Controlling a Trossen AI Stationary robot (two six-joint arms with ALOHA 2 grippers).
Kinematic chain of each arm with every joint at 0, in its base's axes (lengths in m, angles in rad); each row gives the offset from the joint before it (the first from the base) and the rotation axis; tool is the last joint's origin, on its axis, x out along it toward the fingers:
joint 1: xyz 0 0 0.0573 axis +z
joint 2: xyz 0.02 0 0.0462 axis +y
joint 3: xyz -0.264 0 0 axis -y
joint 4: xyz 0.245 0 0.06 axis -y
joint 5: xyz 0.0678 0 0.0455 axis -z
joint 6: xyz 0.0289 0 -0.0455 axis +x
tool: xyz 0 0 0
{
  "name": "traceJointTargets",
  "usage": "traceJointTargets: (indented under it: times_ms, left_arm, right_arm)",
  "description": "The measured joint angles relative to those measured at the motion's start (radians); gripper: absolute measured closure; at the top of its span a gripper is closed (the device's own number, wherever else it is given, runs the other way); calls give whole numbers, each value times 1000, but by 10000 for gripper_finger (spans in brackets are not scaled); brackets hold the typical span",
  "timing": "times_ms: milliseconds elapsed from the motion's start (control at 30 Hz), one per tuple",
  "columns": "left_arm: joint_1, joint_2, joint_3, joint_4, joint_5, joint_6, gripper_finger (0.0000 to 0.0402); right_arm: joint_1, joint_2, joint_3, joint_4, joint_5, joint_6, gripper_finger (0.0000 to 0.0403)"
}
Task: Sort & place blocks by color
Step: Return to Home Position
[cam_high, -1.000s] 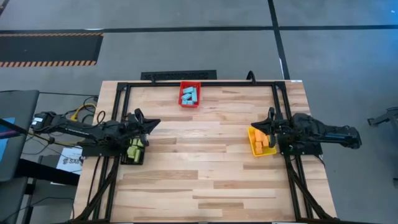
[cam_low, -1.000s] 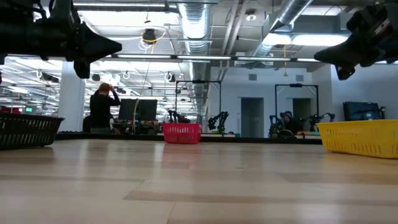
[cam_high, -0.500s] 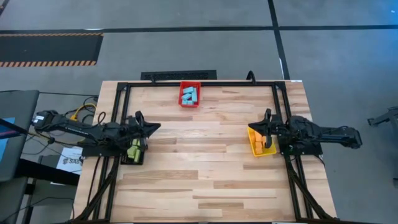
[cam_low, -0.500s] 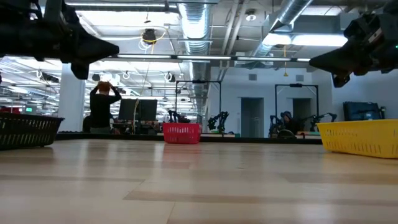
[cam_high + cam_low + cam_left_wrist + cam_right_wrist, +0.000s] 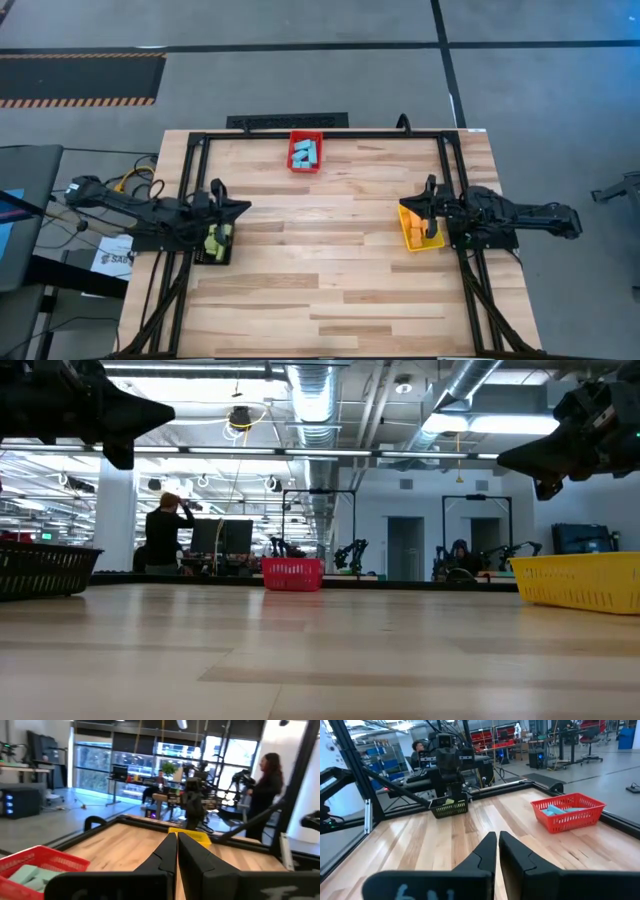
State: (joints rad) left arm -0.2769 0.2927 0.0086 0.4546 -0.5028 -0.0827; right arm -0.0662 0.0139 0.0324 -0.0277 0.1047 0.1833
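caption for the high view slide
Blocks sorted into red bin, black bin and yellow bin; left gripper and right gripper shut.

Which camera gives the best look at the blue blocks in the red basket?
The high view: looking straight down into the red bin, it shows the light-blue blocks uncovered. Both wrist views catch some over the rim; the low view shows only the bin's wall.

Both arms hover level, left gripper (image 5: 177,836) and right gripper (image 5: 497,835) closed, pointing toward each other.
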Motion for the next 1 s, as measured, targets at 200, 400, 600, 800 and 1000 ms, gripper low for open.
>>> traceJointTargets:
  times_ms: [200, 400, 600, 800, 1000]
  left_arm:
    - [-33, -108, 0, -133, 20, -17, 401]
    - [-41, -213, -1, -197, 150, -1, 401]
    - [-20, -260, -1, -372, 358, 3, 401]
    - [-1, -240, -1, -405, 371, 120, 401]
    - [2, -241, -2, -401, 350, 175, 401]
  right_arm:
    - [0, 0, -1, 5, 0, 0, 360]
    - [0, 0, -1, 6, 0, 0, 360]
    - [0, 0, -1, 6, 0, 0, 360]
    - [0, 0, -1, 6, 0, 1, 360]
    - [0, 0, -1, 6, 0, 1, 360]
